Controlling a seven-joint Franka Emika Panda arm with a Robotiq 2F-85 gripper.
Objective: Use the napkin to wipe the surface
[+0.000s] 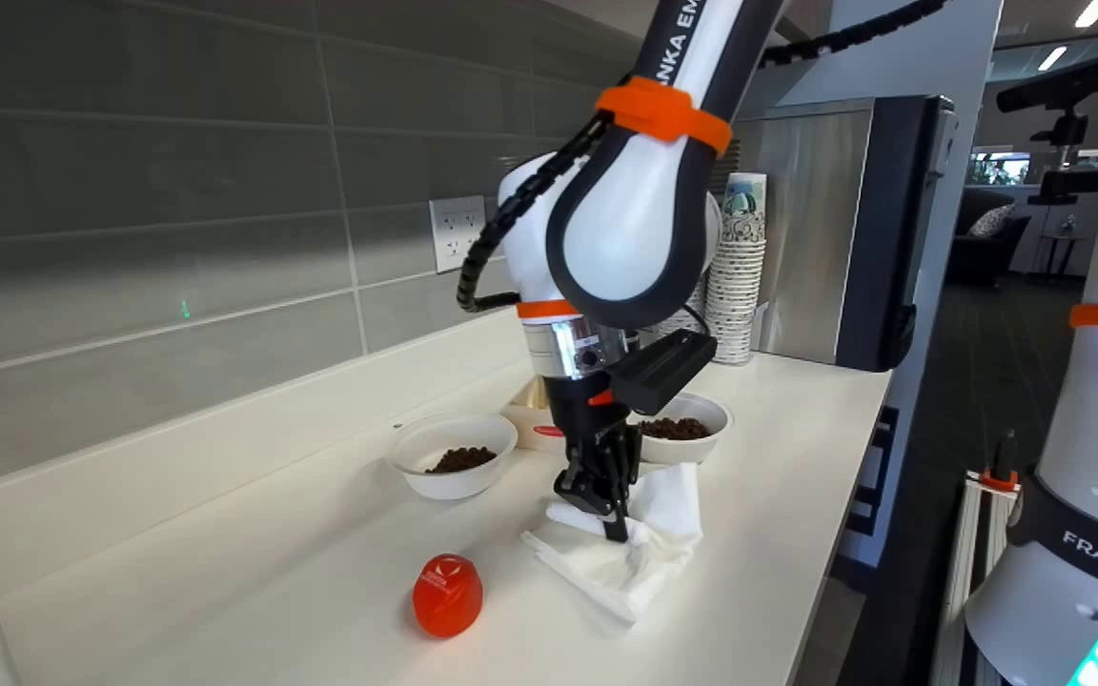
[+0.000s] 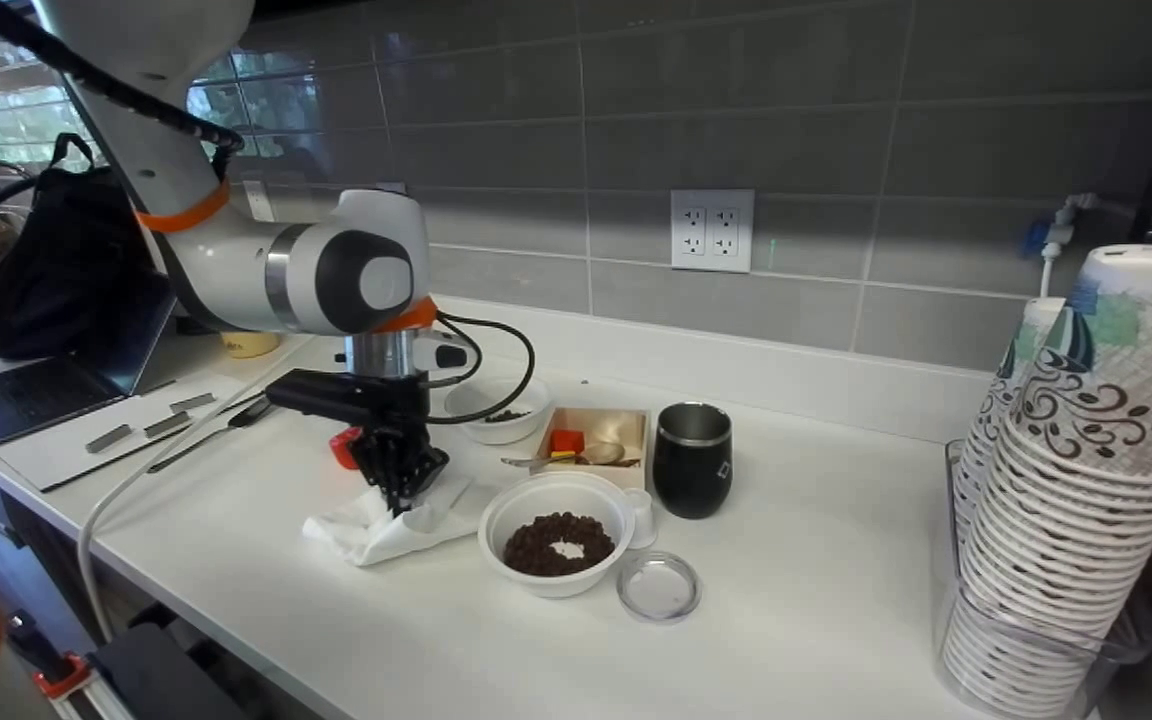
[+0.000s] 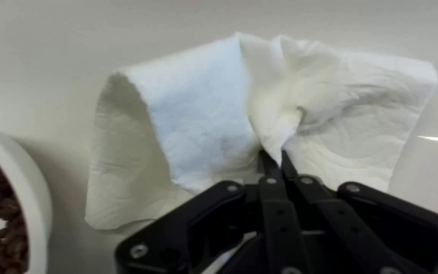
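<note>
Paper napkin (image 3: 203, 114), white: mid-frame in wrist view, on the worktop (image 3: 70, 42), fold pinched in the gripper (image 3: 278, 160). Long axis left to right, either side of the grip; seemingly ready to wipe.

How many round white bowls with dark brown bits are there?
2. One round white bowl stands beside the crumpled white napkin; the other white bowl is nearer the grey tiled wall. No others show.
</note>
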